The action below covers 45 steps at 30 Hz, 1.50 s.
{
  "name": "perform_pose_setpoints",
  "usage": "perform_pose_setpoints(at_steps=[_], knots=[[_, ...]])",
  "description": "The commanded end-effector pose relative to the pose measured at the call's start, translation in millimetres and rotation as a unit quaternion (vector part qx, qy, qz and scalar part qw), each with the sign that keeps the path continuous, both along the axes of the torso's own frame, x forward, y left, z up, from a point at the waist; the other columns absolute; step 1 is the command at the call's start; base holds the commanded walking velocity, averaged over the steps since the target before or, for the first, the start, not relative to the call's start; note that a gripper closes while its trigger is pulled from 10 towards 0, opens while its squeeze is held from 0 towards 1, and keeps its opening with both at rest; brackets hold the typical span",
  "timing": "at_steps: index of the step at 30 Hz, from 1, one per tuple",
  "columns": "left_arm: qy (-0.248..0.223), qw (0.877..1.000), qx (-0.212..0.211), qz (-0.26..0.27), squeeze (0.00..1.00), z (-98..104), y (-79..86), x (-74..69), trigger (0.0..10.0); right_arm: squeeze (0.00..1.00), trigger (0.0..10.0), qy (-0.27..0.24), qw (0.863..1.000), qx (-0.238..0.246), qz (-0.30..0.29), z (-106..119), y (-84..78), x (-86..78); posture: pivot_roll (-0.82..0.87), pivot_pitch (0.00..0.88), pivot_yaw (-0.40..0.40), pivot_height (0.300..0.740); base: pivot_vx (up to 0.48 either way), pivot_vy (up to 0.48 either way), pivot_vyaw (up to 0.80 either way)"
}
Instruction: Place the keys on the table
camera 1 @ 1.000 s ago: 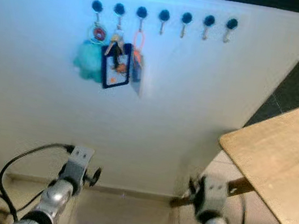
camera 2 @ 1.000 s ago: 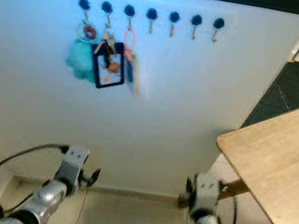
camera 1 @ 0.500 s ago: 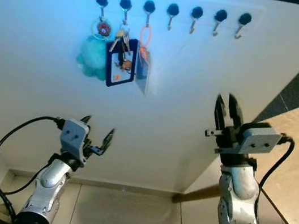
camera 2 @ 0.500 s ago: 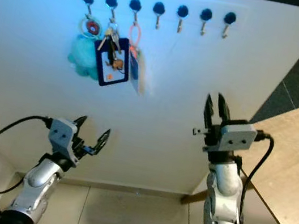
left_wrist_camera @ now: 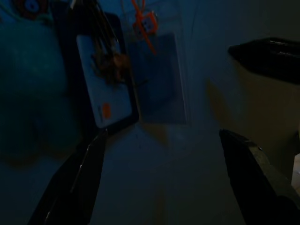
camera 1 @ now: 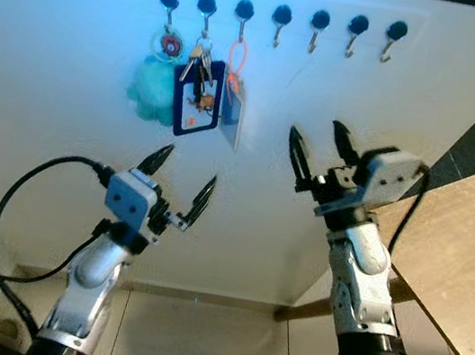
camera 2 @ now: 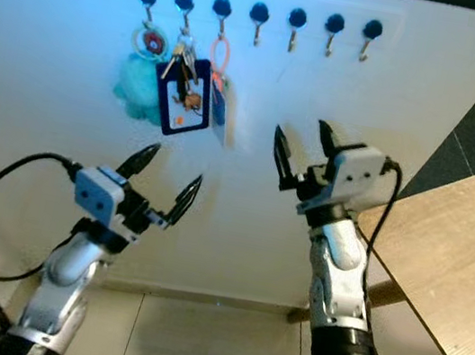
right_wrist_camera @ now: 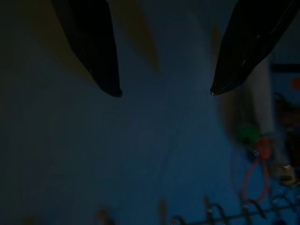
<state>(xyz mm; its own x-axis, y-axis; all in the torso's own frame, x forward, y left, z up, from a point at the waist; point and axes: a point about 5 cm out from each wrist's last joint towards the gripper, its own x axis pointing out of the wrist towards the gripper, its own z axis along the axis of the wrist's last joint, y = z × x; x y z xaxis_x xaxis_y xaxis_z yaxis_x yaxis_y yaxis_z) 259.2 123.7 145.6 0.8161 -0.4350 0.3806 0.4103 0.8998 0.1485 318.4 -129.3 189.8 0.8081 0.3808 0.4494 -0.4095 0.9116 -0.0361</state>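
Both grippers are raised in front of a white wall, and both are wide and empty. Left gripper (camera 1: 180,184) sits low and just under the hanging bundle, its two black fingers spread and pointing up toward it. Right gripper (camera 1: 320,150) is higher and off to the right of the bundle, fingers also spread, tips near the wall but not on anything.

Keys (camera 1: 199,60) hang from the second hook in a row of hooks (camera 1: 282,15) near the top of the wall. A dark-framed card holder (camera 1: 197,102) hangs with them and is partly covered by them. A teal plush charm (camera 1: 150,90) hangs from the first hook, just beside them, and an orange loop with a clear tag (camera 1: 232,95) hangs from the third, touching or overlapping the card holder's edge. The other hooks are bare. From the left wrist, dimly, the card holder (left_wrist_camera: 105,89) and clear tag (left_wrist_camera: 159,77) lie straight ahead between the fingers (left_wrist_camera: 79,183).

The bench (camera 1: 472,244), a wooden top, stands to the robot's right, well apart from the hooks.

By my reading the task has barely begun: nothing is grasped, the keys are on their hook, and the bench holds none of them. What is left is closing on the keys, lifting the ring off the hook without dragging its neighbours, turning right, and setting them on the bench.
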Motion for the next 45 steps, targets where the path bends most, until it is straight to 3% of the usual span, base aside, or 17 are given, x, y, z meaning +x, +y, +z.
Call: perform_pose_setpoints(at_steps=[1,20,28,35,39,45], knots=[[0.01,1.0,0.002,-0.001,0.0,0,-2.9,-0.8,10.0,0.0,10.0,0.019,1.0,-0.002,0.024,-2,6.0,4.3,0.02,0.096,0.01,0.74,0.0,0.0,0.0],[0.028,0.999,0.016,0.023,0.0,-2,7.4,-7.1,10.0,0.0,10.0,0.014,0.987,-0.039,0.154,12,48.2,8.2,0.03,0.094,-0.02,0.74,0.0,0.0,0.0],[0.025,0.999,0.016,0.026,0.0,-1,7.0,-4.6,10.0,0.0,10.0,0.037,0.988,-0.066,0.135,4,50.1,18.5,0.04,0.09,-0.023,0.74,0.0,0.0,0.0],[0.022,0.999,0.019,0.027,0.0,1,8.0,-5.6,10.0,0.0,10.0,0.023,0.986,-0.064,0.15,10,56.0,14.6,0.04,0.092,-0.031,0.74,0.0,0.0,0.0],[0.022,0.999,0.021,0.028,0.0,1,8.1,-7.3,10.0,0.0,10.0,0.016,0.988,-0.06,0.138,6,53.8,7.9,0.04,0.095,-0.035,0.74,0.0,0.0,0.0],[0.022,0.999,0.021,0.027,0.0,1,7.3,-8.7,10.0,0.0,10.0,0.012,0.995,-0.048,0.09,-15,34.7,-16.4,0.04,0.098,-0.028,0.74,0.0,0.0,0.0]])
